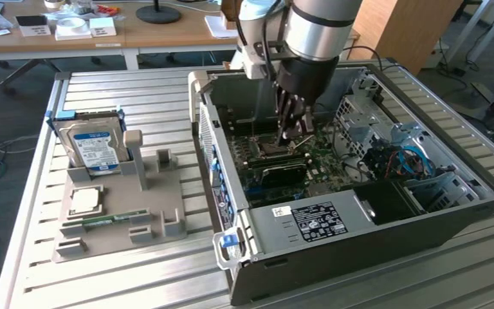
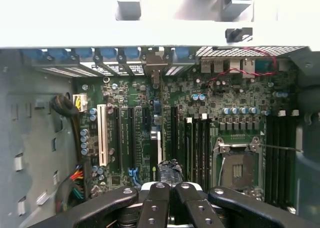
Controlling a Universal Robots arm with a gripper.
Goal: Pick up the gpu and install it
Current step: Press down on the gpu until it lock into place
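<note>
While one gripper (image 1: 292, 136) hangs clamped, one gpu (image 2: 156, 118) seated.

A thick cylindrical robot arm (image 1: 316, 26) is finished in silver-grey metal, with a black band around it near the wrist. Below the band, a black cylindrical section is fitted. A white block is mounted at the wrist's side, and thin black cables are run along it. The gripper (image 1: 292, 129) is built of slim black linkage bars. In the wrist view, its black links (image 2: 167, 203) are joined by round silver pivot pins.
</note>
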